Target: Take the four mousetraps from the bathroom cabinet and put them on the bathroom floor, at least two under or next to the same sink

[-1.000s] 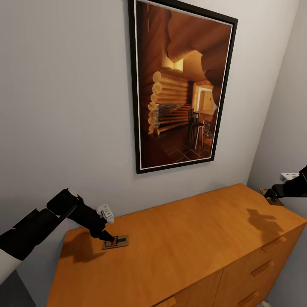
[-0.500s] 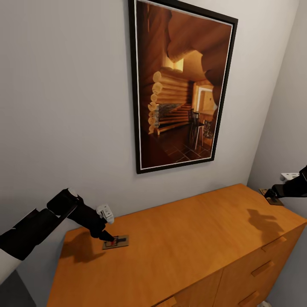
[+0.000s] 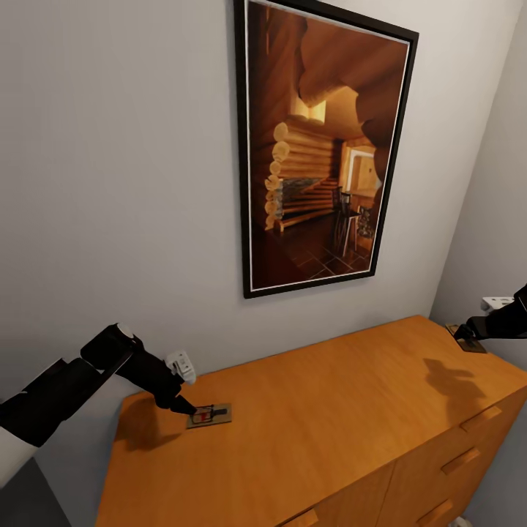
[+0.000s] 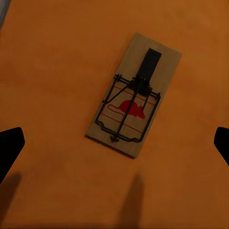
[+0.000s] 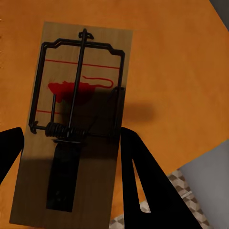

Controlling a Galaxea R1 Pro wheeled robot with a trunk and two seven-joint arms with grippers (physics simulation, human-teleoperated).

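The orange-brown cabinet (image 3: pixel 329 417) stands against the wall. One mousetrap (image 3: pixel 210 416) lies flat on its top near the left end. My left gripper (image 3: pixel 183 405) hovers beside it, open. The left wrist view has that mousetrap (image 4: pixel 133 95) between and ahead of the wide-apart fingertips (image 4: pixel 9 148). My right gripper (image 3: pixel 462 334) holds a second mousetrap (image 3: pixel 470 345) above the cabinet's far right corner. In the right wrist view both fingers (image 5: pixel 143 181) press the sides of that mousetrap (image 5: pixel 81 62), and patterned bathroom floor (image 5: pixel 183 188) shows past the cabinet edge. The sink is out of view.
A tall black-framed painting (image 3: pixel 322 146) of a log interior hangs on the grey wall above the cabinet. A second wall closes in at the right, forming a corner. Bar handles (image 3: pixel 461 460) line the cabinet's drawer fronts at lower right.
The whole view has shifted, so painting and cabinet sit further right. The left mousetrap slid right with them, away from my left fingertips. The right mousetrap stayed with my right gripper.
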